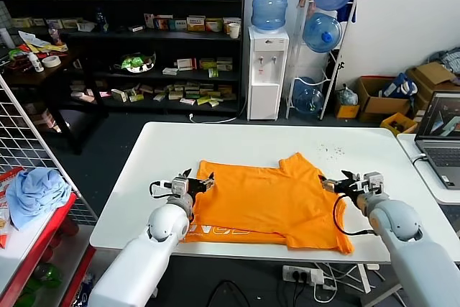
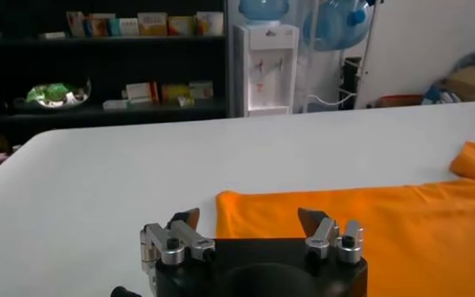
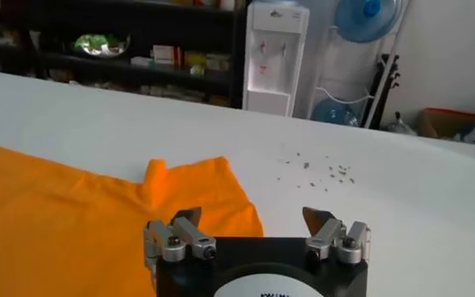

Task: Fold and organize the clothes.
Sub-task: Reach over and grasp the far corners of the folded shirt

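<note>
t-shirt (image 1: 269,199) | between left claw (image 1: 200,183) | right claw (image 1: 338,184) | both agape

A white table (image 1: 165,150) carries the orange T-shirt (image 1: 266,199), partly folded.

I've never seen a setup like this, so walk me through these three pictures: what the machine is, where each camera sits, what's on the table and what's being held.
This is a two-armed robot. The wide picture comes from a camera on its head, looking down at a white table. The other two come from cameras on its wrists, each looking past its own gripper.

On the table lies an orange T-shirt, already partly folded, with faint white lettering near the front edge. The left gripper sits at the shirt's left edge, the right gripper at its right edge by a sleeve. Both have their jaws open, and neither holds anything.

Small dark specks dot the table beyond the shirt. To the left, off the table, a light blue cloth bundle rests on a red rack. Behind are shelves and a water dispenser.
</note>
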